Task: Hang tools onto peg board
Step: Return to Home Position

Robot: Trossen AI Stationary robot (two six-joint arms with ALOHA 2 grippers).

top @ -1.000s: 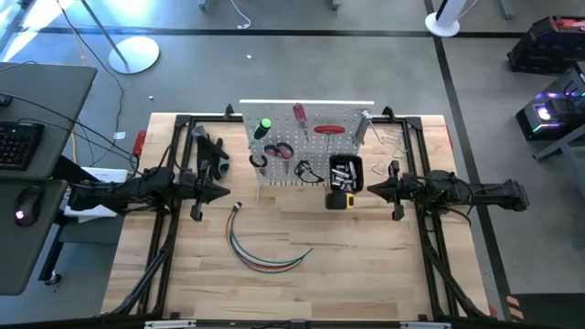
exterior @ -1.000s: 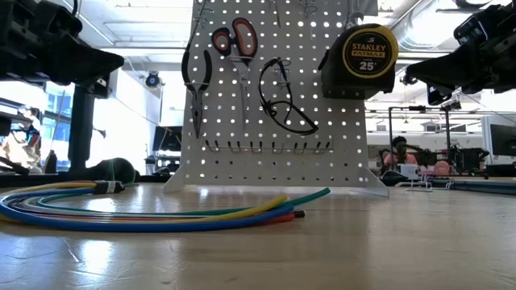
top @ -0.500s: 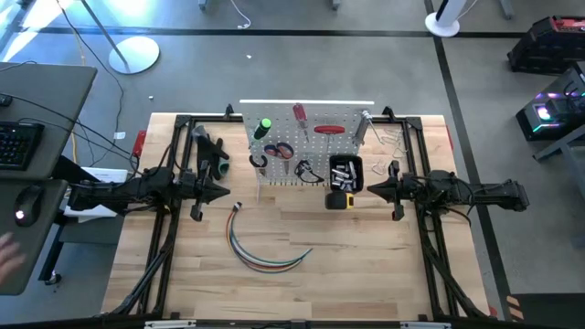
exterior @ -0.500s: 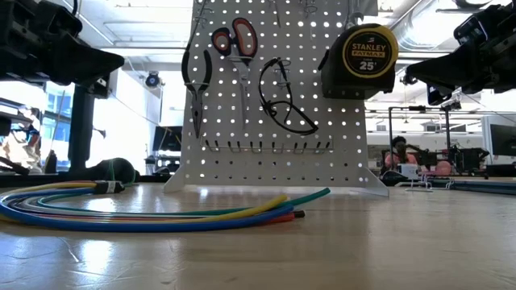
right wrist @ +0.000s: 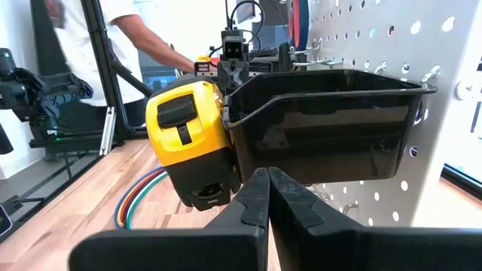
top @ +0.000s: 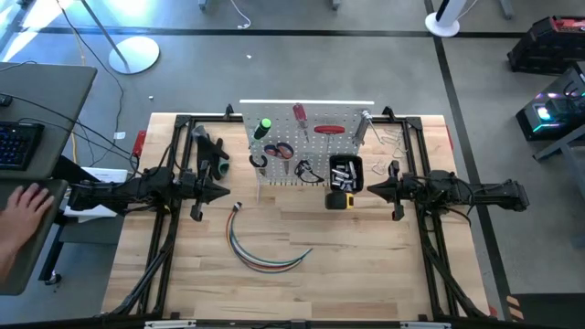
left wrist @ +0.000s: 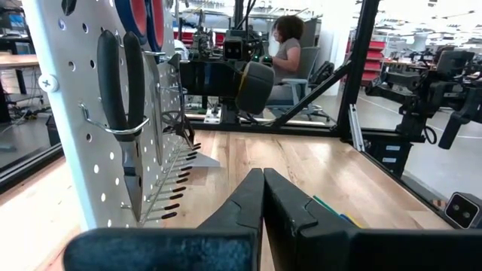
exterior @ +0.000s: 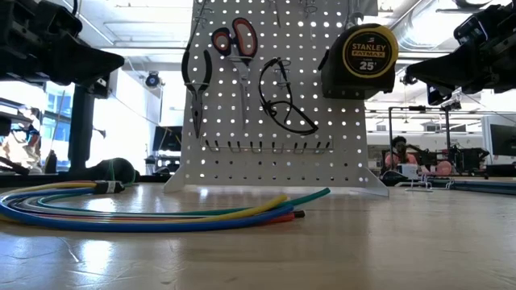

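The white peg board (top: 306,146) stands upright at the table's far middle. Black-handled pliers (exterior: 196,80), red-handled scissors (exterior: 234,39) and dark safety glasses (exterior: 286,101) hang from its hooks. Higher up are a green-handled screwdriver (top: 263,125) and a red-handled one (top: 299,114). A yellow tape measure (right wrist: 188,143) hangs at the rim of the black bin (right wrist: 324,124). My left gripper (top: 227,190) is shut, level, just left of the board. My right gripper (top: 368,189) is shut, level, just right of the bin. Neither touches anything.
A curved bundle of coloured cables (top: 265,249) lies on the wood near the board's front. A dark tool with a green part (top: 216,157) lies left of the board, and metal hooks (top: 393,139) lie to its right. The black frame (top: 183,123) rings the table. A person's hand (top: 23,215) is at the desk.
Both arms have kept still. A person's hand has come into the high view at the desk left of the table.
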